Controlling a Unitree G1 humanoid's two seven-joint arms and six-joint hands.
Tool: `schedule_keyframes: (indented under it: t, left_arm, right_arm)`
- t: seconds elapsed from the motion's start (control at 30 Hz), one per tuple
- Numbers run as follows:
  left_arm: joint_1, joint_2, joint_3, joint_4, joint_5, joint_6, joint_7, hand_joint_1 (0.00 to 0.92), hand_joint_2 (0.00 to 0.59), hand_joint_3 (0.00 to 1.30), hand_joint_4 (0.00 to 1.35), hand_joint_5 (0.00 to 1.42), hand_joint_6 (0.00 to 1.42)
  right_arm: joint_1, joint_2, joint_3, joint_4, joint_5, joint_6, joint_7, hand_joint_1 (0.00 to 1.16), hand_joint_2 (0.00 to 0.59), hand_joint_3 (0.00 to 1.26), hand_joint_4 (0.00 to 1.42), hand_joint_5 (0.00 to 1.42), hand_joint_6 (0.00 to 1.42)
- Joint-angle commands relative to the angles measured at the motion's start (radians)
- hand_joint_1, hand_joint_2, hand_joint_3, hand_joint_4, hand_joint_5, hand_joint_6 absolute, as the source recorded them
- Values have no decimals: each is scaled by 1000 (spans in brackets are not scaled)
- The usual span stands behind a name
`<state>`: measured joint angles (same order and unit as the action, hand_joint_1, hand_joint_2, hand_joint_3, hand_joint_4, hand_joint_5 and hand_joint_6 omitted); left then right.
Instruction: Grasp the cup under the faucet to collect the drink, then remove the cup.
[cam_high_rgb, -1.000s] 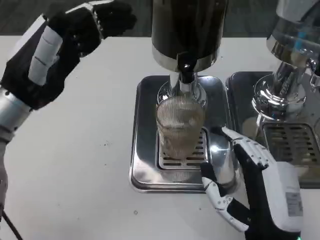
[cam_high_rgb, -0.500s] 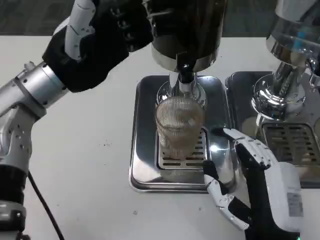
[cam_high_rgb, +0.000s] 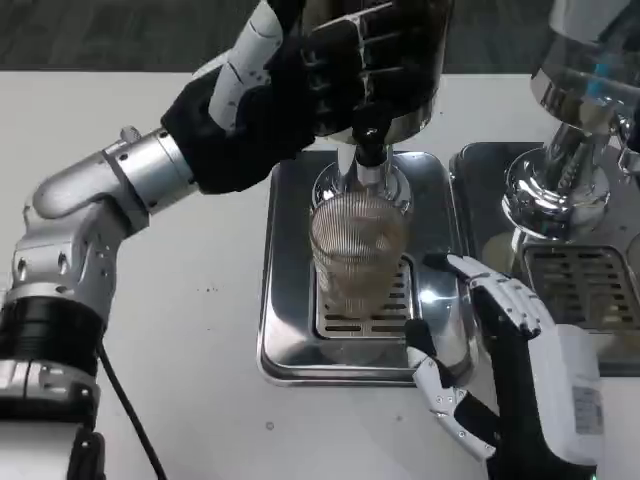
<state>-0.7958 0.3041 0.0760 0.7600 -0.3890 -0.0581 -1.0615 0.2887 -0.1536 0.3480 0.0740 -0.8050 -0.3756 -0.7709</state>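
A ribbed clear cup (cam_high_rgb: 358, 252) stands upright on the grate of the steel drip tray (cam_high_rgb: 290, 300), directly under the faucet (cam_high_rgb: 368, 150) of the dark dispenser (cam_high_rgb: 375, 50). My left hand (cam_high_rgb: 300, 90) is raised against the dispenser's front, its fingers spread over the body just above the faucet. My right hand (cam_high_rgb: 500, 350) sits open at the tray's front right, fingers apart beside the cup without touching it. Whether liquid is flowing I cannot tell.
A second chrome dispenser (cam_high_rgb: 575, 130) with its own drip tray (cam_high_rgb: 580, 280) stands to the right, close to my right forearm. Bare white table (cam_high_rgb: 170, 330) spreads to the left and front of the tray.
My left hand has swung right from the far left of the table onto the dispenser's front. The right hand and the cup have stayed put.
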Motion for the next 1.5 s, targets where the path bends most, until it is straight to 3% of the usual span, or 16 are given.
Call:
schedule_keyframes:
  t: [0.03, 0.47, 0.83, 1.07, 1.2, 1.3, 1.5]
  left_arm:
    - [-27, -15, -17, 63, 51, -51, -11, 0, 101, 144, 79, 167, 93]
    - [-33, -6, -64, 209, 209, -349, -2, 0, 100, 134, 86, 150, 63]
    - [-28, 4, -88, 301, 272, -540, 31, 0, 92, 138, 90, 146, 48]
    - [-25, 18, -114, 319, 310, -619, 62, 0, 87, 140, 84, 133, 26]
    - [-24, 30, -134, 323, 335, -661, 85, 0, 88, 136, 72, 120, 25]
    - [-23, 38, -150, 324, 359, -695, 108, 0, 87, 133, 72, 116, 24]
    - [-19, 46, -170, 324, 379, -732, 129, 0, 86, 128, 61, 106, 12]
  right_arm:
    - [1, 3, -1, 9, -4, -6, -18, 425, 405, 348, 285, 288, 232]
    - [5, 1, -3, 11, 3, -8, -16, 425, 405, 348, 285, 288, 232]
    - [16, -11, -6, -3, 12, -8, 0, 425, 405, 348, 285, 288, 232]
    - [16, -12, -9, -5, 24, -12, 8, 425, 405, 346, 285, 288, 232]
    - [12, -10, -16, -3, 82, -32, 48, 404, 371, 274, 219, 226, 212]
    - [0, -15, -29, 5, 164, -64, 113, 391, 323, 208, 151, 177, 195]
    - [-18, -15, -64, 12, 295, -100, 231, 400, 288, 140, 99, 125, 178]
